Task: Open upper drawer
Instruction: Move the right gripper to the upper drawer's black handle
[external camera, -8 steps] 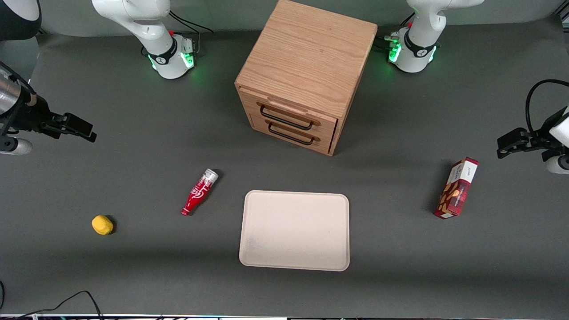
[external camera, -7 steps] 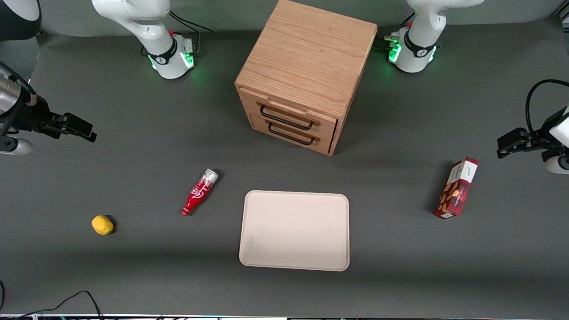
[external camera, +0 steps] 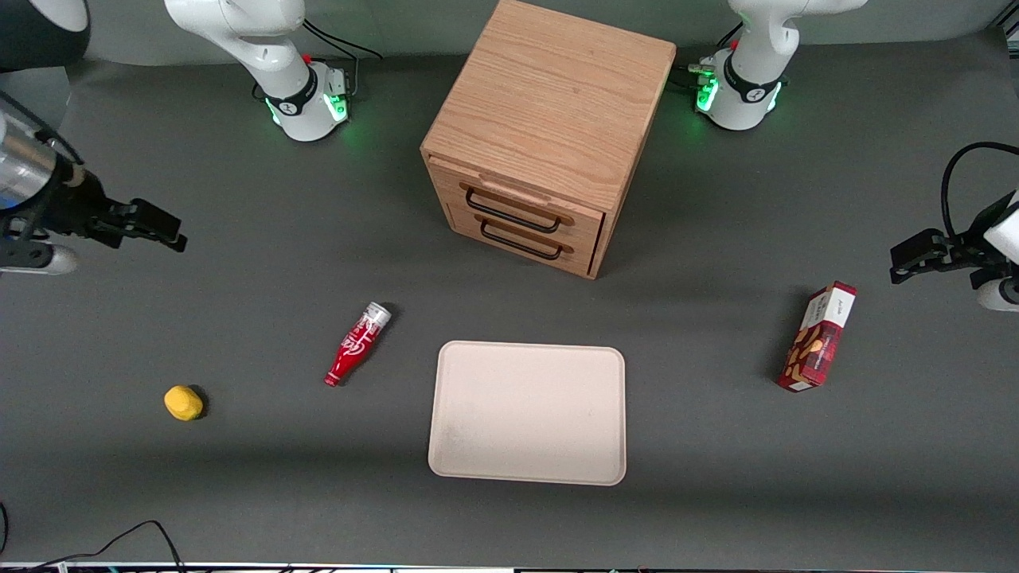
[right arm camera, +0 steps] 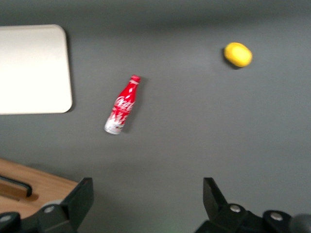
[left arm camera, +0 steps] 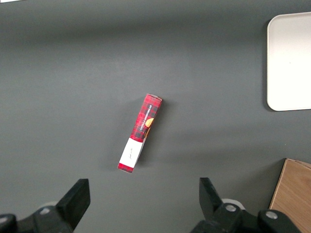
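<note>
- The upper drawer (external camera: 521, 205) is found shut, its front flush in the wooden cabinet (external camera: 549, 111); its black handle (external camera: 513, 213) is untouched, with the pale strip seen along its rim.
- No part of the task is judged done: the approach, the grasp of the handle and the pull all remain.
- The gripper (external camera: 163, 233) is seen held above the table at the working arm's end, well apart from the drawer, and nothing is held in it.
- In the right wrist view the fingers (right arm camera: 77, 201) are seen spread wide, with bare table between them.
- The lower drawer (external camera: 521, 241), directly beneath the upper one, is also shut.
- A red bottle (external camera: 357, 344) is noted lying between the gripper and the tray (external camera: 527, 412), nearer the front camera than the gripper.
- A lemon (external camera: 183, 402) is noted near the gripper, nearer the camera, clear of any straight path to the handle.
- A red box (external camera: 817, 337) lies toward the parked arm's end.
</note>
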Controlling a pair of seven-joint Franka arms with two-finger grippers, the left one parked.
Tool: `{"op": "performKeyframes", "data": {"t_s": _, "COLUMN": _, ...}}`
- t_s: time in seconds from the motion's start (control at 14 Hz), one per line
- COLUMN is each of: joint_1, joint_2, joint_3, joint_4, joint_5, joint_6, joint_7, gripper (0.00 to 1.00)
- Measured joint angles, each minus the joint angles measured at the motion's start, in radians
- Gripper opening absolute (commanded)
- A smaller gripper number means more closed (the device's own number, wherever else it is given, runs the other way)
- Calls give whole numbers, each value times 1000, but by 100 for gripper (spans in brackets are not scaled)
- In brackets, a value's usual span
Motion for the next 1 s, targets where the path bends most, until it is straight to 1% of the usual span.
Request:
{"op": "performKeyframes", "data": {"t_s": 0.14, "joint_1": 5, "joint_2": 5, "joint_3": 90, "joint_4": -1, "joint_5": 31, "joint_6": 0, "joint_7": -71, "gripper": 100}}
{"op": "performKeyframes", "data": {"t_s": 0.36, "joint_1": 11, "joint_2": 42, "joint_3": 252, "joint_4": -3, "joint_5": 43, "joint_6": 21, "joint_7": -167, "gripper": 100}}
{"op": "performKeyframes", "data": {"t_s": 0.5, "joint_1": 14, "joint_2": 86, "joint_3": 369, "joint_4": -5, "joint_5": 45, "joint_6": 73, "joint_7": -180, "gripper": 100}}
{"op": "performKeyframes", "data": {"t_s": 0.71, "joint_1": 19, "joint_2": 176, "joint_3": 542, "joint_4": -15, "joint_5": 32, "joint_6": 200, "joint_7": -184, "gripper": 100}}
{"op": "performKeyframes", "data": {"t_s": 0.86, "joint_1": 36, "joint_2": 244, "joint_3": 581, "joint_4": -25, "joint_5": 1, "joint_6": 263, "joint_7": -244, "gripper": 100}}
{"op": "performKeyframes", "data": {"t_s": 1.0, "joint_1": 57, "joint_2": 322, "joint_3": 582, "joint_4": -28, "joint_5": -39, "joint_6": 330, "joint_7": -310, "gripper": 100}}
